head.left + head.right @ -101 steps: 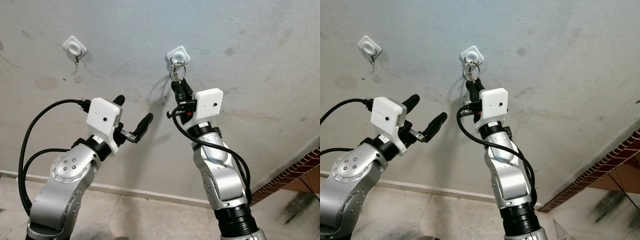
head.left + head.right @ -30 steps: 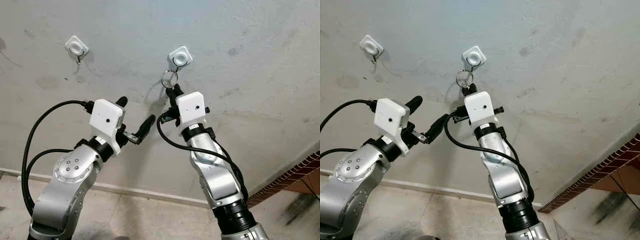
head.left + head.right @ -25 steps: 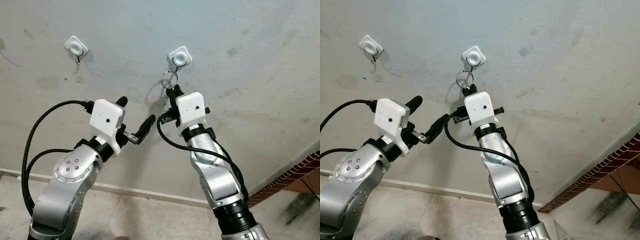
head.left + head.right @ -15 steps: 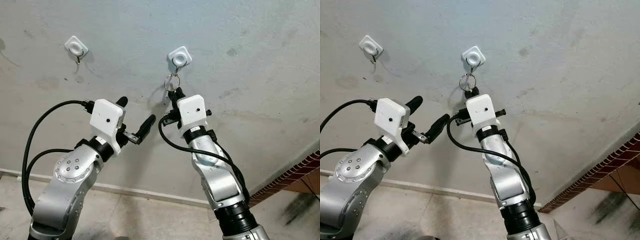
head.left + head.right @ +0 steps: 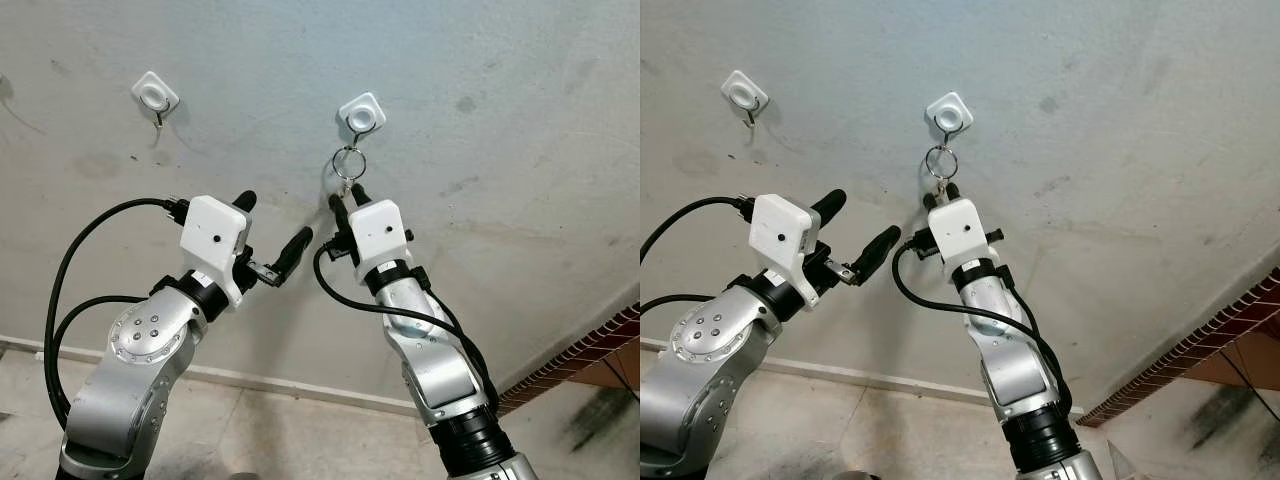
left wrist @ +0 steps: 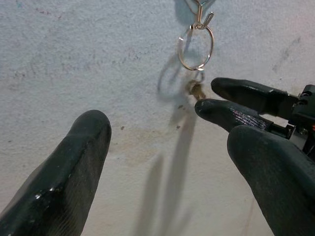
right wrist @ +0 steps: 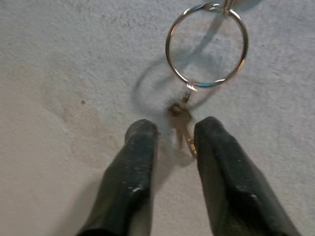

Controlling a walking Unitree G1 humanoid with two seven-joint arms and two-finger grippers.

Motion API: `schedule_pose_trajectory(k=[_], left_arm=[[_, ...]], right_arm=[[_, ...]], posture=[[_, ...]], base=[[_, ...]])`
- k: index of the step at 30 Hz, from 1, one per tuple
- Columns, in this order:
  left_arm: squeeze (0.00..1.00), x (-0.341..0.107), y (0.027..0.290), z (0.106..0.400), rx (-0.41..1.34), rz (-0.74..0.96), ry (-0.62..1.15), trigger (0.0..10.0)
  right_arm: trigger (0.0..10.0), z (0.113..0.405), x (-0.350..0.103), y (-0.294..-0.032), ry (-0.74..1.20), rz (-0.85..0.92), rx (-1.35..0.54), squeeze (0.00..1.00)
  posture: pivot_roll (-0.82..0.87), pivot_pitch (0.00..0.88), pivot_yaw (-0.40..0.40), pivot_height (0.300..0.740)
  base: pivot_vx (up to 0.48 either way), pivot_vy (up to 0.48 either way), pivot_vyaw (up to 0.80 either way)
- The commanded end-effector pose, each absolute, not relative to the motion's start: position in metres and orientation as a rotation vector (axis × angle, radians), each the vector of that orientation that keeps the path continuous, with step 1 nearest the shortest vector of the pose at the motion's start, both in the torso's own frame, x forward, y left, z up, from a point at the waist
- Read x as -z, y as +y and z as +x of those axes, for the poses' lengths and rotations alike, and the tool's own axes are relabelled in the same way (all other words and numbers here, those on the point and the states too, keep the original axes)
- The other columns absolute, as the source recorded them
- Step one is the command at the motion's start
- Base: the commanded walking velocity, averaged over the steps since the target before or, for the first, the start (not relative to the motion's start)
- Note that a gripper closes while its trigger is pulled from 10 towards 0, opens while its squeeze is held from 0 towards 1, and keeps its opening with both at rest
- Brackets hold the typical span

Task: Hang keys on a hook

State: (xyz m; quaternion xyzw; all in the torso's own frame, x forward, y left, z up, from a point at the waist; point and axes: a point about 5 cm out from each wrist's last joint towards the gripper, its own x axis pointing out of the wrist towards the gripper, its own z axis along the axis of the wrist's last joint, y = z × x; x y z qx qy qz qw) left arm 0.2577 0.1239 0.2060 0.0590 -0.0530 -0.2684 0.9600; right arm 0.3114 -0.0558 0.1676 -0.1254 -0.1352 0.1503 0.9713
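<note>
A white wall hook [image 5: 361, 112] carries a metal key ring [image 5: 347, 161], and a small brass key [image 7: 183, 131] dangles under the ring. My right gripper [image 5: 346, 198] is just below the ring, open, its fingertips [image 7: 140, 135] on either side of the hanging key with gaps showing. Off to the left and lower, my left gripper [image 5: 274, 215] is open with nothing in it and points at the wall. In the left wrist view the ring [image 6: 196, 47] hangs from the hook's wire, with the right gripper's fingers [image 6: 248, 94] beneath it.
A second white hook [image 5: 155, 93] sits bare on the grey plaster wall at the upper left. A skirting line [image 5: 300, 388] runs along the foot of the wall. A strip of brickwork [image 5: 590, 345] lies at the lower right.
The right gripper dropped back a little and opened. The ring now hangs by itself. The left arm stayed put.
</note>
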Motion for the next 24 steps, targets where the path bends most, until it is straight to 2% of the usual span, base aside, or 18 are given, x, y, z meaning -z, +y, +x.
schedule_pose_trajectory(k=[1,13,16,24], left_arm=[[0.00,-0.203,0.122,0.257,0.546,0.121,-0.102,10.0],[0.00,-0.178,0.127,0.255,0.514,0.111,-0.042,10.0],[0.00,-0.174,0.123,0.256,0.506,0.091,-0.041,10.0],[0.00,-0.161,0.124,0.259,0.435,0.118,-0.020,10.0]], right_arm=[[10.0,0.310,-0.164,-0.060,-0.261,-0.265,-0.284,1.00],[10.0,0.297,-0.161,-0.093,-0.242,-0.291,-0.219,1.00],[10.0,0.290,-0.162,-0.113,-0.219,-0.277,-0.151,1.00],[10.0,0.277,-0.160,-0.131,-0.190,-0.263,-0.103,1.00]], posture=[[0.32,0.081,-0.032,0.740],[0.28,0.067,-0.040,0.740],[0.24,0.049,-0.052,0.740],[0.21,0.022,-0.064,0.740]], base=[[0.000,0.000,0.00],[0.000,0.000,0.00],[0.000,0.000,0.00],[0.000,0.000,0.00]])
